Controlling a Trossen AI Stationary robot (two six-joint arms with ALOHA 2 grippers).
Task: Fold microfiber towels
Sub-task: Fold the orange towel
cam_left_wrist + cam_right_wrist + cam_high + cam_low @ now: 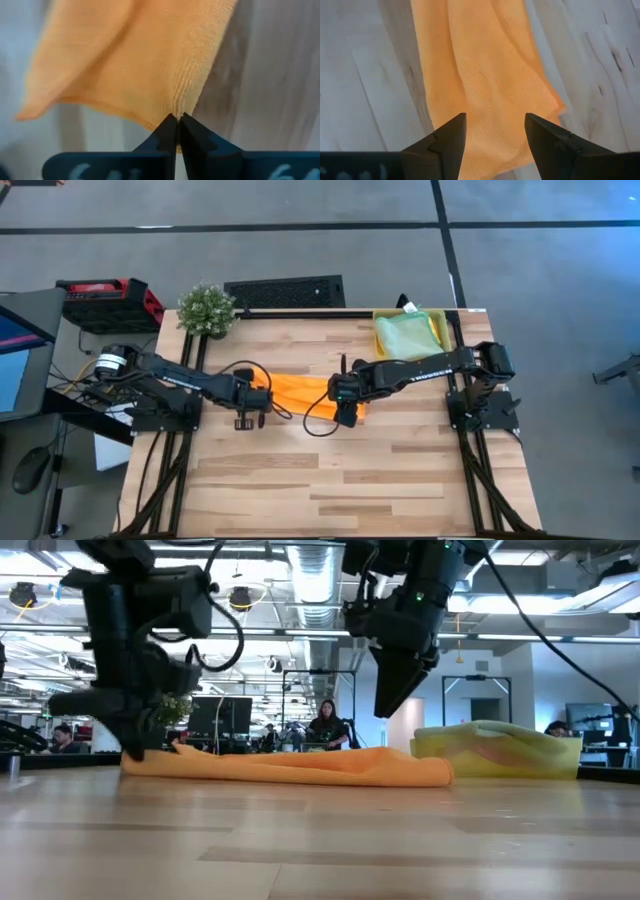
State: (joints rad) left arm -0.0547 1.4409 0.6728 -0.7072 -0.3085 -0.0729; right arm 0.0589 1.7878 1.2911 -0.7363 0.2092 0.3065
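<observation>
ribbed orange cloth (135, 65), pale wood table (400, 470)

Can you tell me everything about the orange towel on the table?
The orange towel is a soft, finely ribbed cloth, lying rumpled in a long, low strip across the wooden table. The left gripper is shut on one end's edge. The right gripper hangs open just above the other end, not touching it.

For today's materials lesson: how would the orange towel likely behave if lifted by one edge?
The orange towel lies rumpled in soft folds, so it is probably floppy and would drape. The left gripper pinches its edge shut, so it likely bunches easily. It looks thin, so probably light.
</observation>
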